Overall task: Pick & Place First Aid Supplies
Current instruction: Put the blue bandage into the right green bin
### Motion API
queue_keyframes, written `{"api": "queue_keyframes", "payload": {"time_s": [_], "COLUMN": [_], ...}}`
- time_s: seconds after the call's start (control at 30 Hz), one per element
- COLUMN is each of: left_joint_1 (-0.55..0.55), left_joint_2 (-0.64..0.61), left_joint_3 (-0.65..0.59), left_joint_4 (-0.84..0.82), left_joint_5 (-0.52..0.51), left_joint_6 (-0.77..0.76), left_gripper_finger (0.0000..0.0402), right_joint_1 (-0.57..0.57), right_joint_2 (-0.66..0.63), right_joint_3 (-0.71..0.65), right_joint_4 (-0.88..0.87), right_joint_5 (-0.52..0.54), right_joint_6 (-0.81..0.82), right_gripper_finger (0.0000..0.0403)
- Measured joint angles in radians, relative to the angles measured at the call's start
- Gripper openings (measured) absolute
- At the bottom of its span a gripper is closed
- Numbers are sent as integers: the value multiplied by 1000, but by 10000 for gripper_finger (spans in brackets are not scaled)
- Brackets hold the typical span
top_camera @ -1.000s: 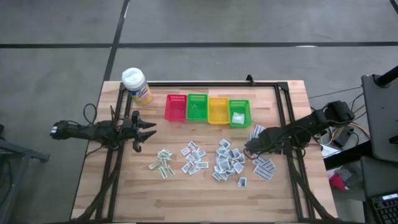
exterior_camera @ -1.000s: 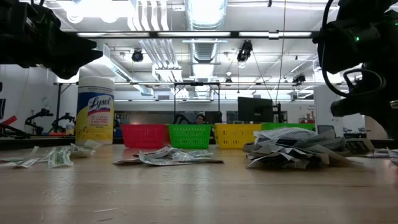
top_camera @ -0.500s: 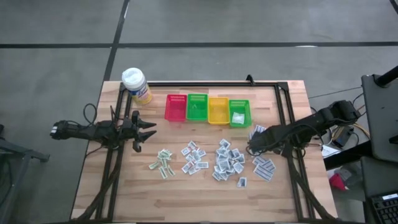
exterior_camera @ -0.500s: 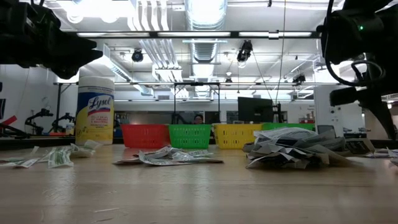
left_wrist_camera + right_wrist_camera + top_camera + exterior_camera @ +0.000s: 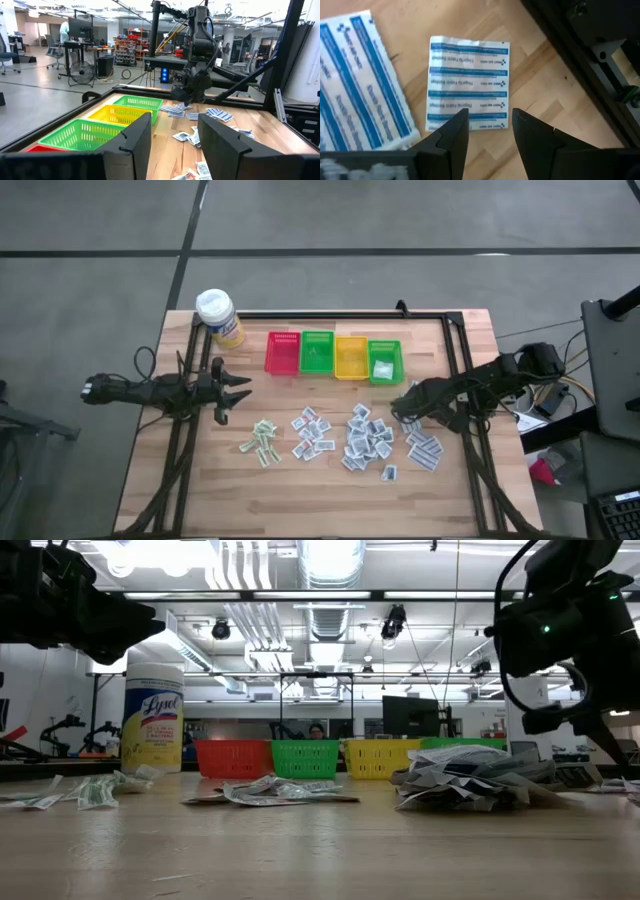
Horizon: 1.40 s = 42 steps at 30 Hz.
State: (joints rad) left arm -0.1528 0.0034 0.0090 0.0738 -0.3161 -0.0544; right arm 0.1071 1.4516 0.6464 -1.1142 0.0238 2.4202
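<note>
**Both grippers open and empty; right one poised over a packet at the table's right side**

The light wooden slatted table (image 5: pixel 300 480) carries everything. Across its far half stands a row of four small plastic mesh baskets: a red basket (image 5: pixel 283 353), a green basket (image 5: pixel 318 352), a yellow basket (image 5: pixel 351 357) and a second green basket (image 5: pixel 386 361) holding one white packet. This last basket lies just beyond the right gripper (image 5: pixel 402 409), toward the table's far edge.

A tall yellow wipes canister with a white cap (image 5: pixel 219 317) stands at the far left corner, beyond the left gripper (image 5: pixel 240 391).

The first aid supplies, small flat white paper packets with blue or green print (image 5: pixel 368 438), lie scattered on the table in loose heaps. Most of them spread between the two grippers, on the near side of the baskets; a few larger striped ones lie just beside the right gripper.

The left gripper hovers at the table's left side, well apart from the packets, its fingers (image 5: pixel 135 142) spread with nothing between them.

The right gripper hangs low at the right side. In the right wrist view its fingers (image 5: pixel 451 135) stand parted and empty directly above one square blue-striped white packet (image 5: pixel 468 82) lying flat on the wood, with another larger striped packet (image 5: pixel 360 85) just beside it.
</note>
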Motion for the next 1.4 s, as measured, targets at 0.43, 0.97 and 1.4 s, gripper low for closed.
{"api": "queue_keyframes", "payload": {"time_s": [0.43, 0.97, 1.4], "left_joint_1": [0, 0, 0], "left_joint_2": [0, 2, 3], "left_joint_3": [0, 0, 0], "left_joint_4": [-3, -8, -10], "left_joint_5": [0, 0, 0], "left_joint_6": [0, 11, 12], "left_gripper_finger": [158, 158, 158], "right_joint_1": [-43, 38, 66], "right_joint_2": [82, 85, 75], "right_joint_3": [5, 109, 84], "right_joint_4": [49, 94, 77], "right_joint_5": [-56, -104, -103], "right_joint_6": [-40, -95, -21], "right_gripper_finger": [148, 148, 148]}}
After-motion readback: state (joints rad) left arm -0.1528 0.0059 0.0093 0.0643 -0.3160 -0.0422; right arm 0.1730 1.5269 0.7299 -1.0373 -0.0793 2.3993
